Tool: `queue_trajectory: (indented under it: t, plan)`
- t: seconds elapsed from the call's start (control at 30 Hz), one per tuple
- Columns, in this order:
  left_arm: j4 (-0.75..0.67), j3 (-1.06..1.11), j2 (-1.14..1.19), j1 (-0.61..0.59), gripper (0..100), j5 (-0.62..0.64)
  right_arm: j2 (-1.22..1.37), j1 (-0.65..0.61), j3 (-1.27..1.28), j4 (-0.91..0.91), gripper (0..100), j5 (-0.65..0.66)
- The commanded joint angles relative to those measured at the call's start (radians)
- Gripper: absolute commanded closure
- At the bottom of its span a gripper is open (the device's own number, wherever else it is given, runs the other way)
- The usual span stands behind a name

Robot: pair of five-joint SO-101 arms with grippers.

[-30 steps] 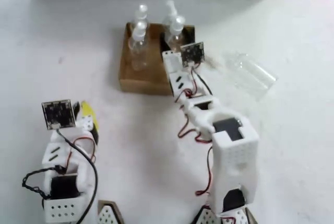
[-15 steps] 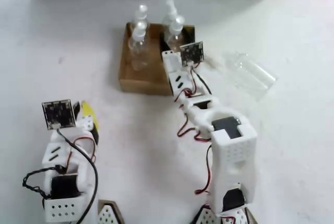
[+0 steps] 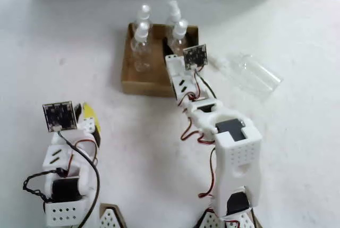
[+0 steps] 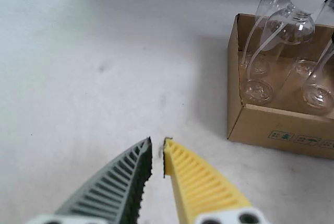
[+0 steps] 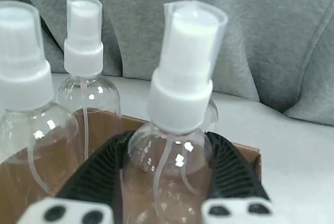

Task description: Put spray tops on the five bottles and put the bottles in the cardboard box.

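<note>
Spray-topped bottle (image 5: 180,114) within right end effector (image 5: 169,148), in cardboard box (image 3: 139,83)

Look at the clear glossy plastic bottle (image 5: 167,177), bright glints all over it, and its white spray top (image 5: 182,72), smooth satin plastic under a see-through cap. Pressed against it, the right hand (image 5: 166,151): black ribbed plastic, matt. Over to the left hand (image 4: 156,148): one grey and one yellow plastic finger, ridged and dull. Then the brown cardboard box (image 4: 271,125), matt paper with raw cut edges. Under it the white worktop (image 4: 78,78), soft and faintly fuzzy like cloth. Behind, grey cushions (image 5: 261,36) in woven fabric.
</note>
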Motion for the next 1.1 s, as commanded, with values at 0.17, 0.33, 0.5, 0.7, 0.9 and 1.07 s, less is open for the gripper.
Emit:
queue_trajectory:
  t: [0.17,0.33,0.5,0.7,0.9,1.07]
  plan:
    - [0.002,-0.003,-0.013,-0.008,94,0.003,-0.016,0.001,-0.003,-0.016,98.1,0.014]
    - [0.003,-0.003,-0.013,-0.008,94,0.003,-0.018,-0.001,-0.002,-0.016,98.0,0.014]
    - [0.003,-0.003,-0.013,-0.01,94,0.002,-0.018,-0.002,-0.002,-0.007,93.4,0.014]
    - [0.003,-0.003,-0.013,-0.01,94,0.002,-0.027,-0.002,-0.008,0.081,88.6,0.009]
    - [0.003,-0.003,-0.013,-0.01,94,0.002,-0.027,-0.012,-0.008,0.082,88.2,0.014]
    - [0.003,-0.003,-0.013,-0.01,94,0.002,-0.028,-0.021,-0.008,0.082,88.1,0.014]
